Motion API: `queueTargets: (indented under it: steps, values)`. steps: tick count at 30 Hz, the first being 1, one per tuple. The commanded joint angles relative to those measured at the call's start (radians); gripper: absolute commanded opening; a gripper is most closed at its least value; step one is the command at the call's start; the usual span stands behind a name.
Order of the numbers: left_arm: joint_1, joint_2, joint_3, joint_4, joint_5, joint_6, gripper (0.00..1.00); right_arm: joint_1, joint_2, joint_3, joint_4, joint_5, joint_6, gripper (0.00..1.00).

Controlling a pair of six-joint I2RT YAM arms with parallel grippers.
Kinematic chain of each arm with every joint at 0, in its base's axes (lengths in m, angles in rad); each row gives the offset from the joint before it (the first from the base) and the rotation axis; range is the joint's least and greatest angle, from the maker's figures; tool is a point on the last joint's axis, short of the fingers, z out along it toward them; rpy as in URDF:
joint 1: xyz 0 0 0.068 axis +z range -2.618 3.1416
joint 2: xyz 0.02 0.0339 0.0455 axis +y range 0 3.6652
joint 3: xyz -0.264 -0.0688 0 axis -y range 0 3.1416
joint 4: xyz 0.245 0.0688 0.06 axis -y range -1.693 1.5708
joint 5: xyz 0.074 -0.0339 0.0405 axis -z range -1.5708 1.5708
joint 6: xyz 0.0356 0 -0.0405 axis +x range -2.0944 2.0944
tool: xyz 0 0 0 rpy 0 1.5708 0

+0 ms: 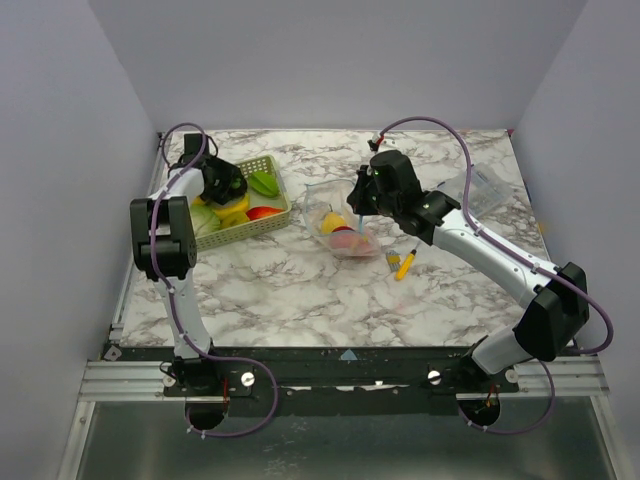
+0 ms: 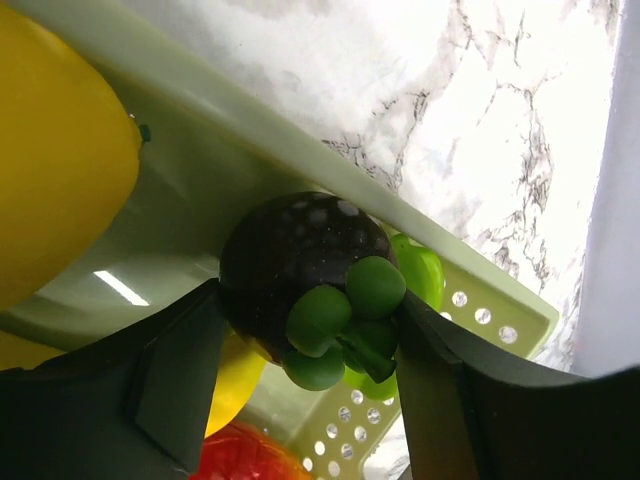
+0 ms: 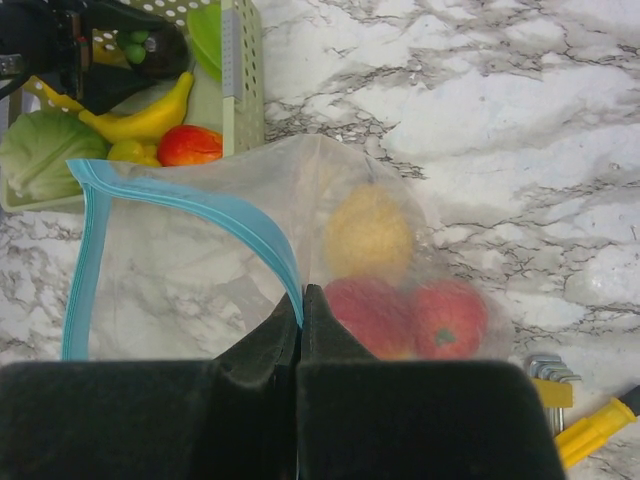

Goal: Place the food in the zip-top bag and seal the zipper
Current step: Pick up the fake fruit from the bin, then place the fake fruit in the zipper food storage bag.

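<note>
Lab test cell: plain grey walls [image 1: 330, 60] box in my marble-print tabletop [image 1: 300, 300]; aluminium rail [image 1: 340, 372] with bolts along frame bottom.

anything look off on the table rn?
Two non-food items lie loose on the table beside the zip-top bag: a yellow stick with a black tip and a set of hex keys, next to each other. Nothing looks spilled; the food I can see sits in the green basket or the bag.

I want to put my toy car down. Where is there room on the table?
Bare marble table in front of the green basket and the zip-top bag, between the arms. Crowded: inside the basket, and beside the bag by the yellow stick.
</note>
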Motion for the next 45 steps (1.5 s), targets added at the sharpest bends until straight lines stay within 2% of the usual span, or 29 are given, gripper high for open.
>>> queueTargets:
  steps: [1, 3, 8, 11, 14, 16, 19, 20, 24, 26, 30, 35, 39, 41, 44, 45]
  values:
    - [0.003, -0.121, -0.013, 0.017, -0.026, 0.082, 0.46, -0.004, 0.008, 0.027, -0.027, 0.030, -0.009, 0.00]
    - [0.003, -0.174, -0.034, 0.022, -0.001, 0.096, 0.44, -0.003, 0.008, 0.027, -0.024, 0.029, -0.008, 0.00]
    - [0.004, -0.268, -0.052, 0.035, 0.183, 0.110, 0.44, -0.003, 0.009, 0.022, -0.008, 0.012, -0.011, 0.00]
    - [0.001, -0.316, -0.079, 0.101, 0.410, 0.069, 0.45, -0.003, 0.015, 0.029, -0.009, 0.008, -0.016, 0.00]
    - [-0.017, -0.367, -0.161, 0.304, 0.645, -0.035, 0.46, -0.003, 0.019, 0.035, -0.006, 0.000, -0.015, 0.01]
    - [-0.043, -0.412, -0.197, 0.414, 0.718, -0.065, 0.46, -0.004, 0.019, 0.035, -0.002, -0.006, -0.011, 0.01]
    - [-0.076, -0.489, -0.192, 0.411, 0.758, 0.001, 0.47, -0.003, 0.019, 0.033, 0.002, -0.017, -0.004, 0.00]
    - [-0.117, -0.519, -0.190, 0.402, 0.764, 0.033, 0.47, -0.004, 0.020, 0.033, 0.003, -0.022, -0.002, 0.00]
    - [-0.211, -0.648, -0.200, 0.283, 0.711, 0.244, 0.49, -0.003, 0.022, 0.031, 0.006, -0.029, 0.005, 0.01]
    - [-0.281, -0.724, -0.241, 0.242, 0.611, 0.362, 0.49, -0.002, 0.021, 0.030, 0.007, -0.031, 0.010, 0.01]
    - [-0.413, -0.873, -0.393, 0.298, 0.402, 0.533, 0.52, -0.004, 0.026, 0.034, 0.006, -0.036, 0.011, 0.01]
    - [-0.499, -0.957, -0.480, 0.297, 0.185, 0.613, 0.60, -0.003, 0.028, 0.035, 0.005, -0.038, 0.016, 0.00]
    - [-0.516, -0.925, -0.473, 0.294, 0.213, 0.602, 0.64, -0.003, 0.029, 0.029, 0.012, -0.045, 0.025, 0.00]
    - [-0.536, -0.892, -0.458, 0.284, 0.231, 0.601, 0.71, -0.003, 0.031, 0.030, 0.013, -0.047, 0.028, 0.01]
    - [-0.565, -0.877, -0.446, 0.266, 0.187, 0.613, 0.93, -0.004, 0.021, 0.032, 0.008, -0.041, 0.025, 0.01]
    - [-0.566, -0.885, -0.450, 0.275, 0.183, 0.616, 0.94, -0.003, 0.017, 0.030, 0.008, -0.037, 0.023, 0.00]
